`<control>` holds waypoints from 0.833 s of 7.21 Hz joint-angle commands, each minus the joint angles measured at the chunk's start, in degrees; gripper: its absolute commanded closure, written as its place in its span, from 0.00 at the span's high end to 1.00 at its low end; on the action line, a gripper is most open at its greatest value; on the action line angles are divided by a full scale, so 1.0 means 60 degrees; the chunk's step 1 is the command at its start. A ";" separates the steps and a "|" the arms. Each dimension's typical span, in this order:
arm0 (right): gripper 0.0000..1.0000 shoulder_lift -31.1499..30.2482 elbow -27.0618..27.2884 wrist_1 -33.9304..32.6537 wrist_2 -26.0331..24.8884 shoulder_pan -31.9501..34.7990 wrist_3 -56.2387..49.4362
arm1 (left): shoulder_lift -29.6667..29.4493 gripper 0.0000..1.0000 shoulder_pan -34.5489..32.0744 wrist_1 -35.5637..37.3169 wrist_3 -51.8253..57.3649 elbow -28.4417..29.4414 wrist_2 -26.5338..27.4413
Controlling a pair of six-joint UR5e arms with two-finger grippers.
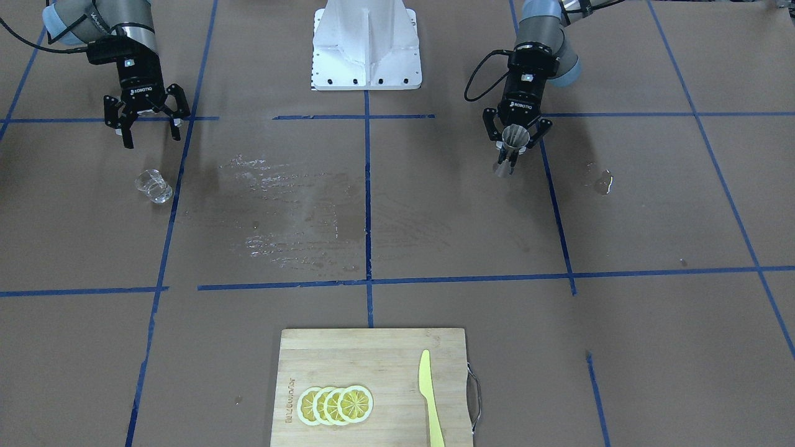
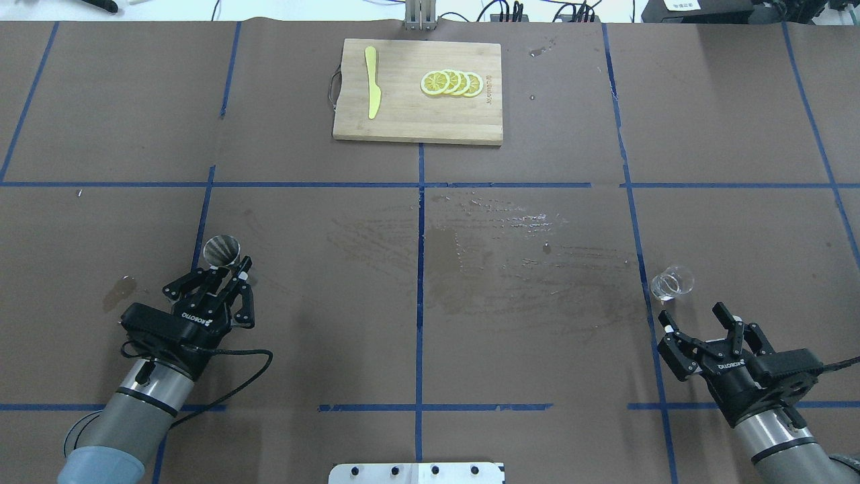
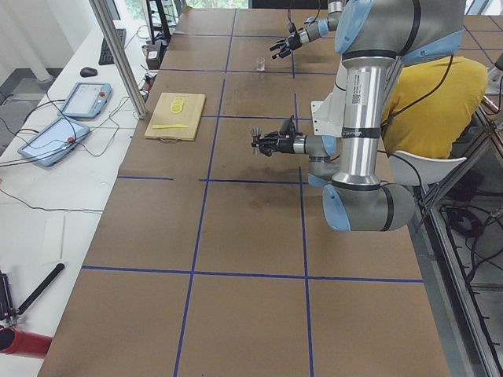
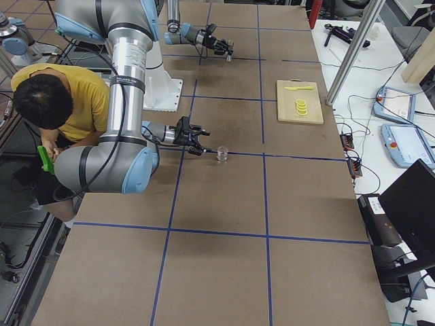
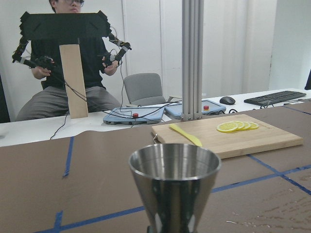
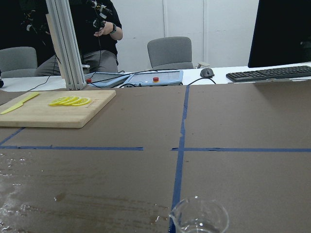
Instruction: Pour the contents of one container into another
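The silvery metal jigger (image 1: 513,144) stands upright between the fingers of my left gripper (image 1: 513,153), which is shut on its narrow waist. In the overhead view the jigger (image 2: 222,249) shows its open top just ahead of that gripper (image 2: 230,269), and it fills the bottom of the left wrist view (image 5: 174,187). The small clear glass cup (image 2: 672,282) stands on the table by itself. My right gripper (image 2: 692,314) hovers open a short way behind the cup, not touching it. The cup's rim (image 6: 199,217) shows at the bottom of the right wrist view.
A wooden cutting board (image 2: 403,121) at the far middle carries lemon slices (image 2: 451,83) and a yellow knife (image 2: 372,91). Wet smears (image 2: 510,235) cover the table's centre. A small puddle (image 2: 119,289) lies left of my left arm. The white base plate (image 1: 366,53) sits between the arms.
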 commanded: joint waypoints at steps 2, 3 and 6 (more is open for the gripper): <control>1.00 0.0584 -0.0644 0.0004 -0.0081 0.0004 0.0072 | -0.1076 0.00 -0.0828 0.0236 0.1137 0.0078 -0.2138; 0.99 0.0716 -0.0746 -0.0011 -0.0052 0.0047 0.0072 | -0.1253 0.00 -0.0888 0.0250 0.1171 0.0194 -0.2142; 0.99 0.1242 -0.1549 -0.0011 0.0152 0.0645 0.0101 | -0.1533 0.00 -0.0947 0.0250 0.1172 0.0576 -0.2142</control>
